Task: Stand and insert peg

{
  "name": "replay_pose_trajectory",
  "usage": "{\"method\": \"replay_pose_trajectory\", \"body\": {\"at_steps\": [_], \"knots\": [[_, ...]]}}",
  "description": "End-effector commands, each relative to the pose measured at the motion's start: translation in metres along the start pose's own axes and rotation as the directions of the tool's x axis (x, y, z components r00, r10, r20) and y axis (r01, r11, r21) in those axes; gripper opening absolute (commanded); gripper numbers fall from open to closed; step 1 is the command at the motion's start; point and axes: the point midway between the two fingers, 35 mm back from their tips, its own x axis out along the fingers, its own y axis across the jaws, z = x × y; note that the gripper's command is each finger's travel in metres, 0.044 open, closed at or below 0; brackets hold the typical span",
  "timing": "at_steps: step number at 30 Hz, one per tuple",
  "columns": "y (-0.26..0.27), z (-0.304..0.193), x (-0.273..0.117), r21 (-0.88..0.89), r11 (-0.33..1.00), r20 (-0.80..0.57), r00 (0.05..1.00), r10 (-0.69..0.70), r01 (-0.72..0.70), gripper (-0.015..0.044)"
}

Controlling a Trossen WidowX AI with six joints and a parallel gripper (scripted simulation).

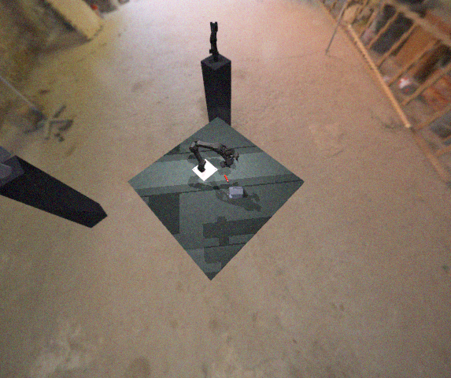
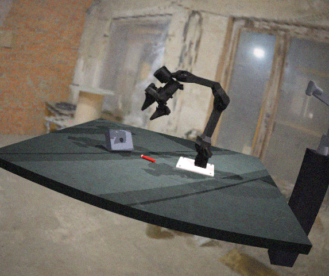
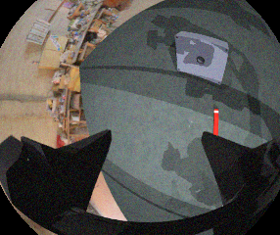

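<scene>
The red peg lies on its side on the dark green table. Its white-banded end points towards the sloped panel; in the wrist view its near end meets the right finger's outline. The pale grey-blue panel stands beyond the peg. Its dark round hole is empty. My gripper is wide open and empty. It hangs well above the table, tilted downward, with the peg off to the right in the wrist view.
The arm stands on a white base plate on the robot's side of the peg. Dark pillars stand by the table, bearing other arms. Shadows of the arm fall around the peg and panel.
</scene>
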Motion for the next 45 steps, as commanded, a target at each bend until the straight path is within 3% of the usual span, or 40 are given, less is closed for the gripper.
{"method": "replay_pose_trajectory", "body": {"at_steps": [1,16,45], "knots": [[-0.021,0.004,0.024,-0.027,0.995,-0.034,0.994,-0.101,0.100,0.0440],[-0.122,0.006,0.096,-0.176,0.879,-0.242,0.846,-0.475,0.443,0.0440],[-0.141,-0.003,0.131,-0.178,0.877,-0.245,0.843,-0.478,0.446,0.0440]]}}
